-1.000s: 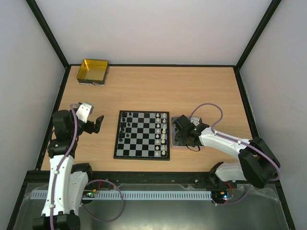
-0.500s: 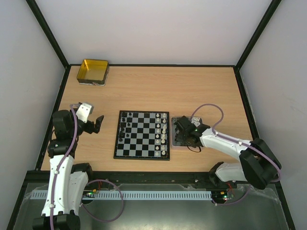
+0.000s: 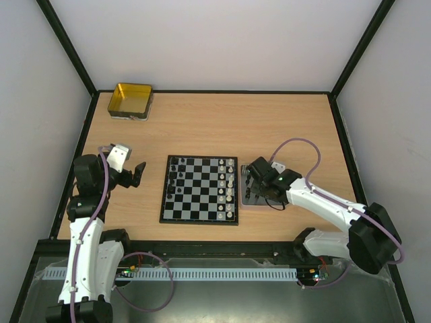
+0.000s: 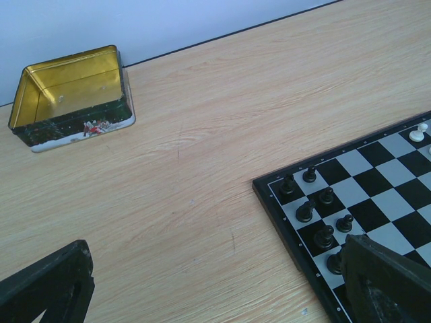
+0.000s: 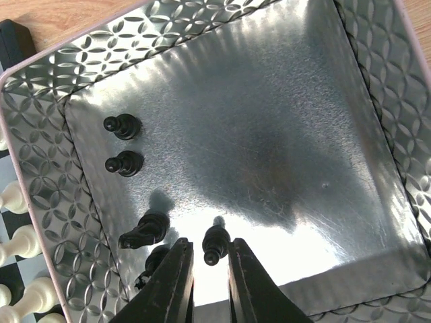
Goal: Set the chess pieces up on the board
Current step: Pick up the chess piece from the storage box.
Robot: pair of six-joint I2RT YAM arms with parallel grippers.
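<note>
tray [image 5: 40,134]: under right gripper [image 5: 209,247], loose pieces [image 5: 124,163] leftward
right gripper: narrow, above black piece [image 5: 215,237]
left gripper [image 4: 215,269]: wide, empty

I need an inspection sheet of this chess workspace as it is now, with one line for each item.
Surface: light wooden table.
Job's things: board in the middle; black pieces along its left side, white pieces along its right side; a few loose black pieces lie in the metal tray right of the board.
Clutter: gold tin at the far left corner, looks empty.
Hands: left hand open, left of the board, holding nothing; right hand over the tray, part open above one black piece.
Cables: purple cable loops over the right arm; another by the left arm's base.
Surroundings: white walls, black frame.
</note>
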